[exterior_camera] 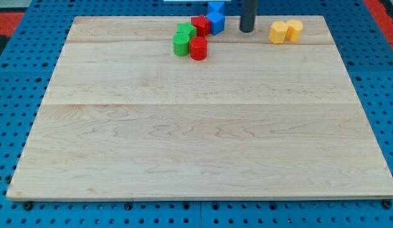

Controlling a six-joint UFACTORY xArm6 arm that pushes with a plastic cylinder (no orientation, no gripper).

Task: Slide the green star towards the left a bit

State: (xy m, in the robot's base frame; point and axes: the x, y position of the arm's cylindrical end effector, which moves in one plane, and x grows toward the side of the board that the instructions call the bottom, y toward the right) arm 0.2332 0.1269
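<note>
Two green blocks sit near the view's top, left of centre. The lower one [181, 45] is a round cylinder. The upper one [187, 30] is the green star. A red block [198, 48] touches the cylinder's right side. Another red block [200, 25] and a blue block [216, 22] stand just above and to the right. My tip [246, 30] rests on the board to the right of this cluster, about a hundred pixels from the star and close to the blue block. It touches no block.
A second blue block [215, 6] lies at the top edge behind the first. Two yellow blocks [278, 31] [294, 29] stand side by side to the right of my tip. The wooden board [196, 139] lies on a blue pegboard surface.
</note>
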